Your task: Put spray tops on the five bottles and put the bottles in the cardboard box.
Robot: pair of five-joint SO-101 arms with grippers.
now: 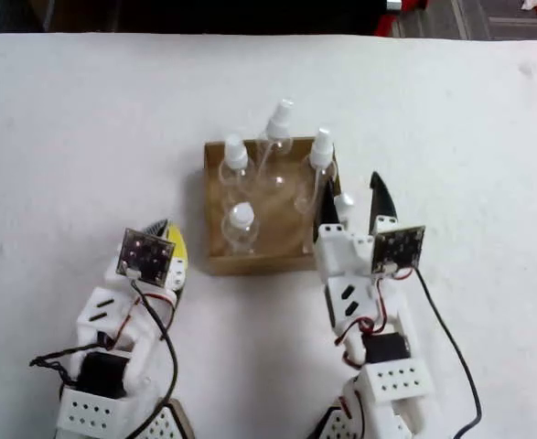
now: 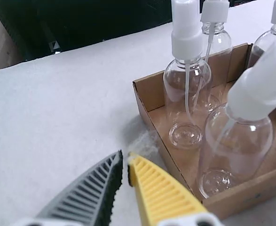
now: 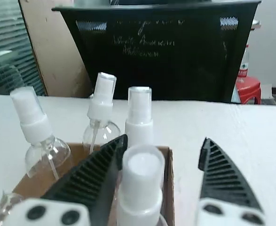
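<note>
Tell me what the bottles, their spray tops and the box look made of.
Bottles: clear, glossy, see-through walls; likely plastic, though glass is possible.
Spray tops: opaque white and smooth, plastic by the look.
Box: brown, matte cardboard with raw cut edges.

Two white robot arms sat side by side. The left arm (image 1: pixel 112 338) was drawn back, and the left gripper (image 2: pixel 126 162) had its grey and yellow fingertips touching. The right arm (image 1: pixel 378 357) lay farther forward, and the right gripper (image 3: pixel 164 139) had its black fingers spread well apart.
</note>
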